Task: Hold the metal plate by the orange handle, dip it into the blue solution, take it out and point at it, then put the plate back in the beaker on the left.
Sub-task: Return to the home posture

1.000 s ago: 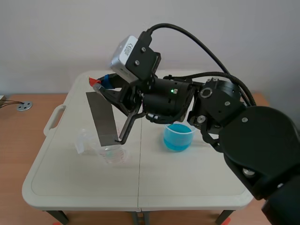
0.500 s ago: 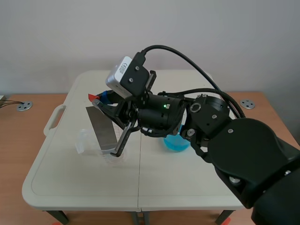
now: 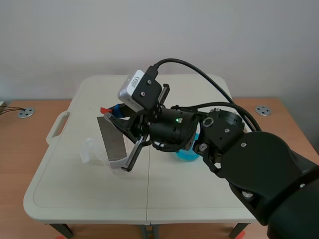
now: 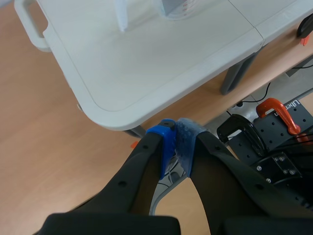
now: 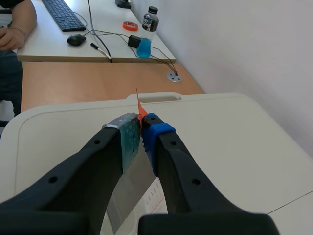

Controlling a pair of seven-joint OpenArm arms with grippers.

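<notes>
The right arm's fingers (image 5: pixel 155 139) clamp the orange handle (image 3: pixel 103 109) of a grey rectangular metal plate (image 3: pixel 112 140), hung near upright; its lower end sits inside the clear glass beaker (image 3: pixel 119 167) at centre-left of the frame, seemingly for its return; the left arm's fingers (image 4: pixel 164 147) are closed on nothing, off the white desk (image 3: pixel 75 194).

The left gripper (image 4: pixel 177 132) hung beyond the table's (image 4: pixel 146 73) rounded corner, over a wooden floor (image 4: pixel 49 137). Its blue pads (image 4: pixel 164 142) pressed together with nothing between them. Far ahead on the table stood a clear beaker (image 4: pixel 183 7), with the grey plate (image 4: pixel 168 5) showing inside it. A table leg (image 4: pixel 237 73) slanted down near an orange clamp (image 4: pixel 276 110) on black hardware.
</notes>
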